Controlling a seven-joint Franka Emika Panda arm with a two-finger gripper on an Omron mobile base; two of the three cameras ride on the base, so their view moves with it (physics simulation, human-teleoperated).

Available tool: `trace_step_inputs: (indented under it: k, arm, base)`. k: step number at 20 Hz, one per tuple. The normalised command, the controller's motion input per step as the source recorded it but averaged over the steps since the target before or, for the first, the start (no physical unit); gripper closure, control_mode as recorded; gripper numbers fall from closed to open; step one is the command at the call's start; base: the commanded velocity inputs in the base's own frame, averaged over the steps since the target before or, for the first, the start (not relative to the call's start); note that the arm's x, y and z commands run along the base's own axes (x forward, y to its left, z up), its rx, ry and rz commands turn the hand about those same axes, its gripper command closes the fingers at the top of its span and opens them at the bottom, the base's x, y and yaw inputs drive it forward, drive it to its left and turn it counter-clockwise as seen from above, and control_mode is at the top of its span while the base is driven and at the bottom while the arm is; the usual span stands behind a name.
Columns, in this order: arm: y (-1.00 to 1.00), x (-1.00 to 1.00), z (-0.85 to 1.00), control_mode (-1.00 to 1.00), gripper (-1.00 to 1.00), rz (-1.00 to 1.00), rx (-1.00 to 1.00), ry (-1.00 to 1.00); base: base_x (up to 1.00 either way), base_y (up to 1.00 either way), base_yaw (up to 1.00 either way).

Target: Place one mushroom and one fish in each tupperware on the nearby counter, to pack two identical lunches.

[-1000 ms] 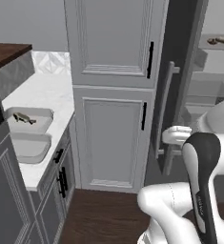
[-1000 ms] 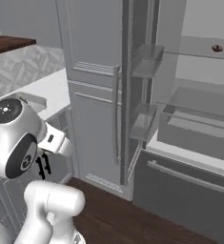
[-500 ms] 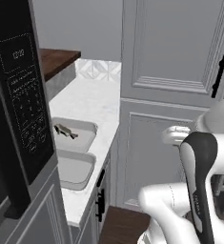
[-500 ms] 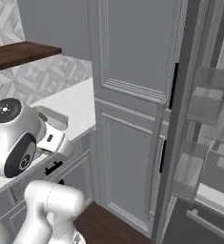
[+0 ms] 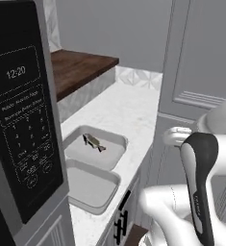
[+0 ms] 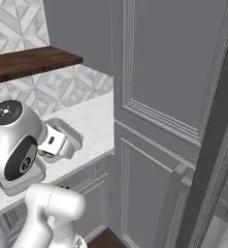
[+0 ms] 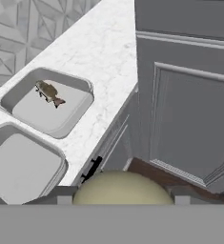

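Note:
A cream mushroom cap [image 7: 120,187] sits between my gripper's [image 7: 120,194] dark fingertips [image 7: 62,194] in the hand view, and the gripper is shut on it. Two grey tupperware tubs stand side by side on the white marble counter [image 5: 131,108]. The farther tub [image 5: 112,156] holds one small brown fish [image 5: 94,142]. The nearer tub [image 5: 93,190] has nothing in it. In the hand view the tub with the fish [image 7: 49,91] lies at upper left [image 7: 61,118] and the bare tub [image 7: 23,167] at lower left. My hand hangs off the counter's front edge, right of the tubs.
A black microwave [image 5: 18,125] stands close on the left. A dark brown wooden top [image 5: 81,65] lies beyond the tubs. A tall grey panelled cabinet [image 5: 201,72] rises on the right. Grey lower cabinets with black handles [image 5: 121,226] sit under the counter.
The base has moved, so both base views have swung from the tall cabinets and fridge toward the counter. The tubs now appear closer and larger. My grip looks unchanged.

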Motion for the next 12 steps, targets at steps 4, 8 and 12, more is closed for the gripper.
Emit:
trace_step_inputs:
  k: [4,8,12]
  arm:
    - [0.00,0.00,0.00,1.00,1.00,0.00,0.00,0.00]
    - [0.00,0.00,0.00,1.00,1.00,0.00,0.00,0.00]
    - [0.00,0.00,0.00,1.00,1.00,0.00,0.00,0.00]
  base:
    - [0.89,0.37,0.48]
    - [0.97,0.40,0.57]
    - [0.89,0.51,0.55]
